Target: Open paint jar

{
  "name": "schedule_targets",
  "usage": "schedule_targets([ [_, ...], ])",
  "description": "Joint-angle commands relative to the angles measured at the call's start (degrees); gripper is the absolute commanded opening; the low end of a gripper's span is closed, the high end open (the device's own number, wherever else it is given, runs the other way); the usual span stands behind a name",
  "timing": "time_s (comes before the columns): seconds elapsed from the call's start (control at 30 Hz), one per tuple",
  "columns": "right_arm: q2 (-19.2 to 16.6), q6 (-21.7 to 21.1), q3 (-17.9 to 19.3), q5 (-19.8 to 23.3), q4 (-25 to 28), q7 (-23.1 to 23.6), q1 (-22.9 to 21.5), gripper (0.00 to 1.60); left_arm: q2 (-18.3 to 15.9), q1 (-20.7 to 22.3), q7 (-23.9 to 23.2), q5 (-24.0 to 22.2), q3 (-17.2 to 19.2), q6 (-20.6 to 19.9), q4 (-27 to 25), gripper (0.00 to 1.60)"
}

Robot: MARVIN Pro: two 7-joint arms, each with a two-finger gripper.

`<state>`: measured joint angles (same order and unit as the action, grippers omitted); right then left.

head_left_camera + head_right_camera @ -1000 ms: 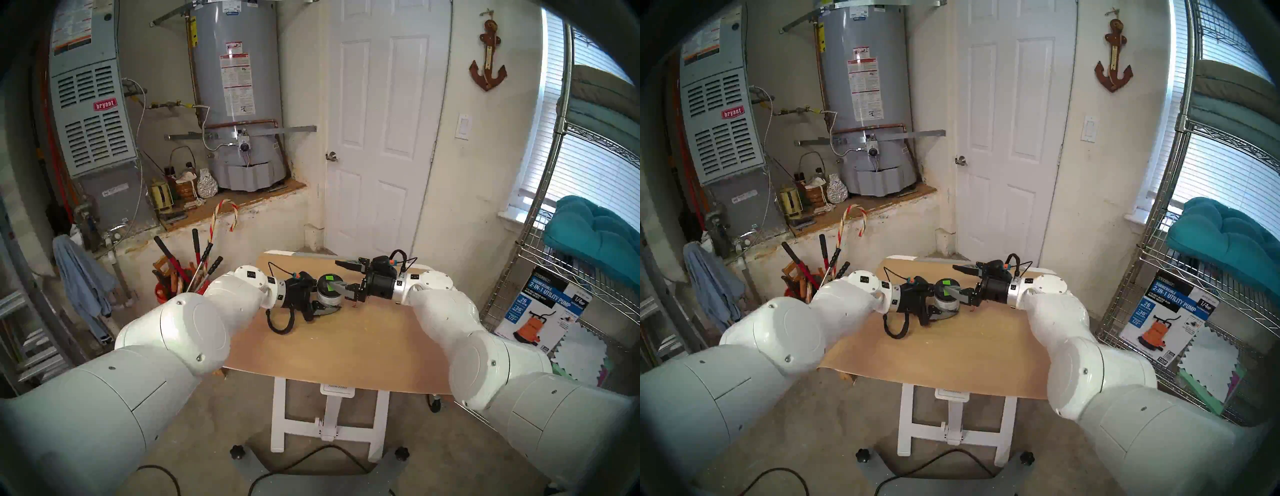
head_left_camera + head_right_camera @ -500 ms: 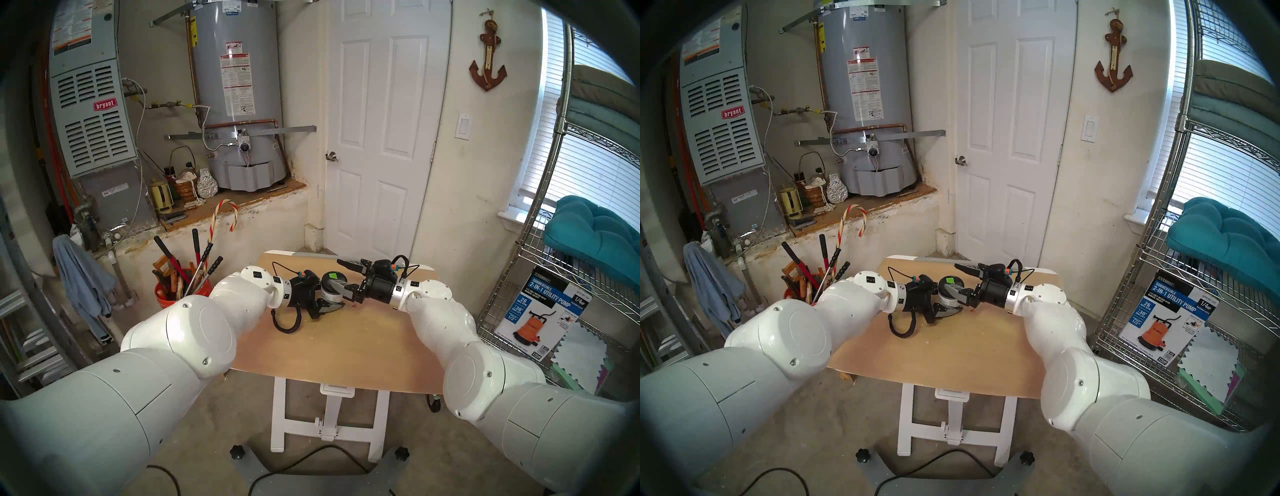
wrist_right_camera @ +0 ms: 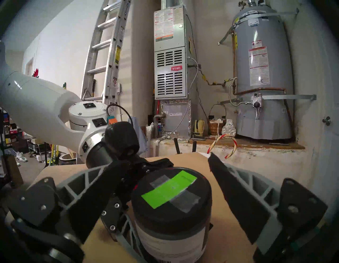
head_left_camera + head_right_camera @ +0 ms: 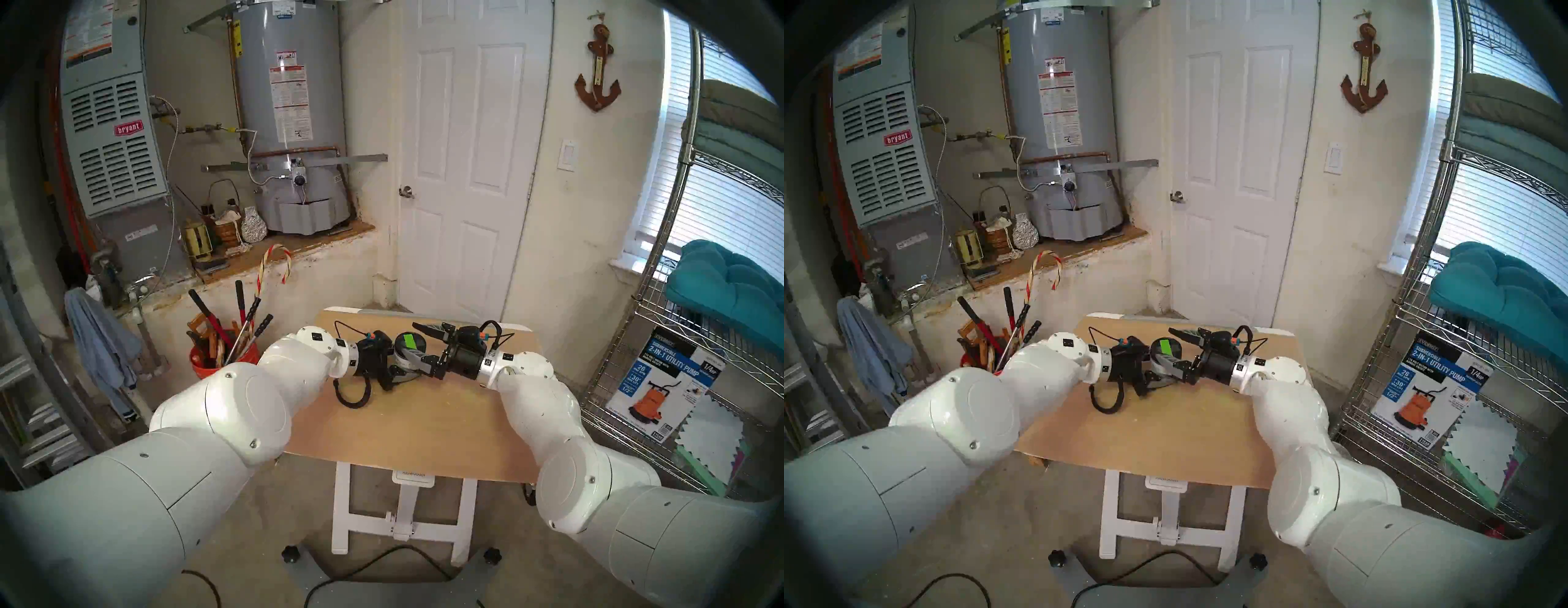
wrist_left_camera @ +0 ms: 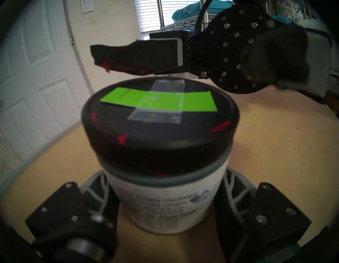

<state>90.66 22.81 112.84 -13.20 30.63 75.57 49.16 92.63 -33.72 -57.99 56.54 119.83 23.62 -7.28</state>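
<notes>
The paint jar [image 4: 408,344] stands upright on the far part of the wooden table [image 4: 424,429]. It has a white printed label and a black lid [image 5: 159,128] with a green strip taped on top. My left gripper [image 4: 403,366] comes in from the left and is shut on the jar's body [image 5: 165,198], below the lid. My right gripper [image 4: 412,340] reaches in from the right and is open. Its fingers [image 3: 238,192] stand on either side of the lid [image 3: 170,192], with gaps showing. Red paint smears mark the lid rim.
An orange bucket of tools [image 4: 220,361] stands on the floor left of the table. A wire shelf [image 4: 662,322] with a pump box is on the right. My left wrist's coiled cable [image 4: 352,395] hangs over the tabletop. The door is behind the table.
My right gripper has barely moved and is still at the jar's lid. The left gripper kept its grip and shifted the jar slightly away.
</notes>
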Motion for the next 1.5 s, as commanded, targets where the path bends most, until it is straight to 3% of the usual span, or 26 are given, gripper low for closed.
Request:
schedule_targets([
  [0.0,2.47,0.64,-0.32,-0.24,3.64,-1.63,1.18,1.60,-0.37,-0.18,-0.18,0.01,0.01,-0.19,0.27,0.00],
  [0.83,5.09,-0.22,-1.30,-6.16,12.32,-10.69,6.28,1.60,-0.46,-0.03,-0.59,-0.23,0.06,-0.15,0.66,0.00],
  [1.3,5.86,-2.47,-0.80,-7.58,15.78,-11.84,7.42,1.57,-0.50,-0.13,-0.84,-0.31,0.11,-0.31,0.71,0.00],
  [1.33,5.88,-2.62,-0.82,-7.61,16.00,-11.81,7.50,1.10,-0.51,-0.16,-0.85,-0.32,0.10,-0.30,0.71,0.00],
  [1.37,5.89,-2.77,-0.83,-7.63,16.18,-11.77,7.57,0.78,-0.53,-0.18,-0.88,-0.32,0.10,-0.29,0.73,0.00],
  [1.47,5.71,-3.01,-0.97,-7.90,16.56,-11.56,7.70,0.38,-0.62,-0.18,-1.01,-0.31,0.07,-0.36,0.77,0.00],
])
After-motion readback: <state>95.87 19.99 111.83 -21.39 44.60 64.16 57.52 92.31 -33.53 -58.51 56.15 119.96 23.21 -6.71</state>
